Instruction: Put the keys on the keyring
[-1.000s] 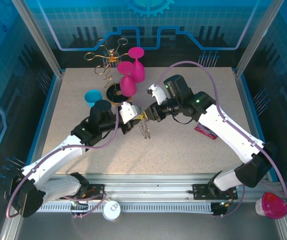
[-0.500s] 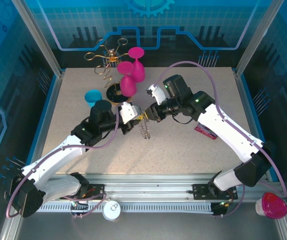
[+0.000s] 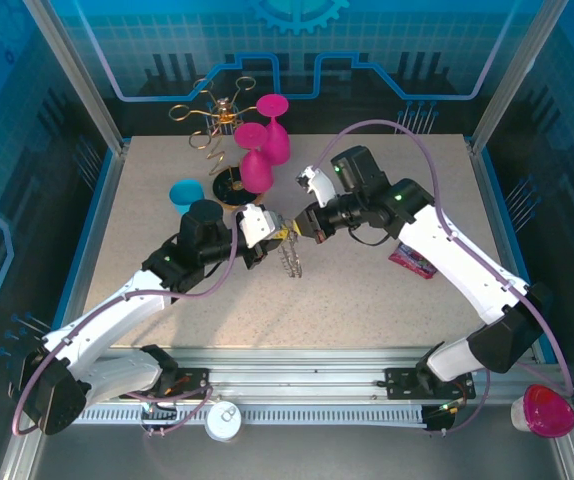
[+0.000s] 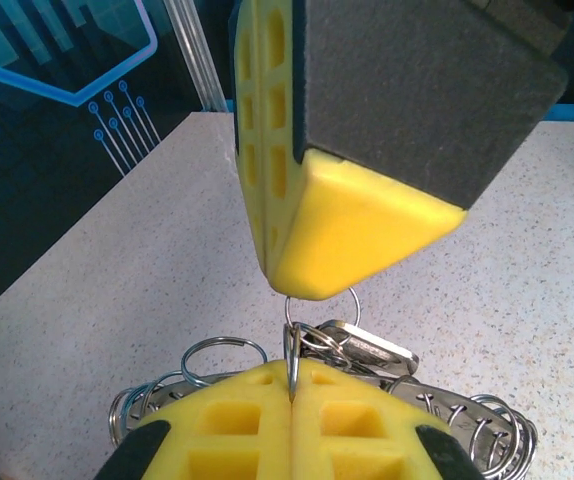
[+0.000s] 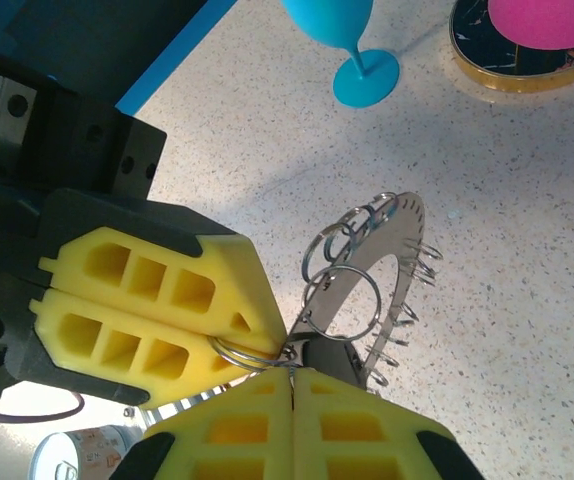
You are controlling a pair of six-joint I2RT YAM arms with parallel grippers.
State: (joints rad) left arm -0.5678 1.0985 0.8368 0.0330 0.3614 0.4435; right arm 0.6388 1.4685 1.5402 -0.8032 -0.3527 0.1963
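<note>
Keyring (image 5: 399, 250) hangs pinched between left pincer (image 5: 263, 336) and right pincer (image 5: 292, 376) tips.

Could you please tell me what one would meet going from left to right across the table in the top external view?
blue goblet → left gripper → right gripper → pink packet

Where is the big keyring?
In the top view, the keyring hangs mid-table, held where the left gripper and the right gripper meet tip to tip.
</note>
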